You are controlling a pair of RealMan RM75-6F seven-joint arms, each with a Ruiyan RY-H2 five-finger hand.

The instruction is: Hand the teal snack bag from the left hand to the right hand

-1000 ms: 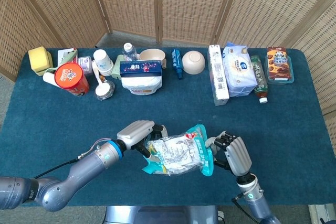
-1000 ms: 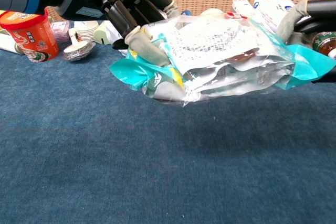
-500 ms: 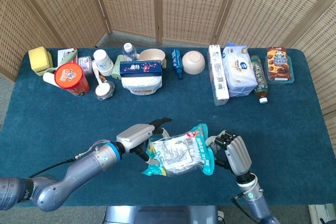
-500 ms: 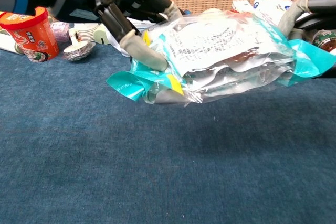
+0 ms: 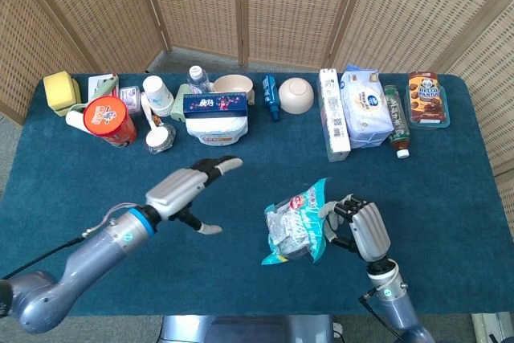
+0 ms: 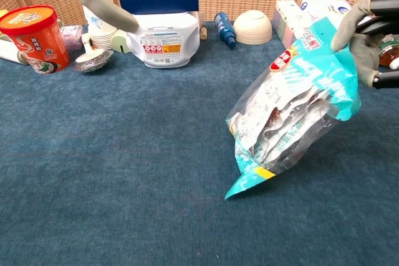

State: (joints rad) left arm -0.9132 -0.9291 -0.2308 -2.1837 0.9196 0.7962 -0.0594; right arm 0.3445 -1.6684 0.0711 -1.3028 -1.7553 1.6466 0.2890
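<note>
Left hand (image 5: 186,189) at approx 9 o'clock of bag, fingers spread, holding nothing, well apart from it; teal snack bag (image 5: 295,233) hangs w/ long axis tilted, low corner near cloth, crinkly clear-and-teal film; right hand (image 5: 363,229) at its 3 o'clock, pinching top edge.

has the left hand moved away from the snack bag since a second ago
Yes. The left hand has let go and pulled back left, toward the red tub; the snack bag now hangs from the right hand.
</note>
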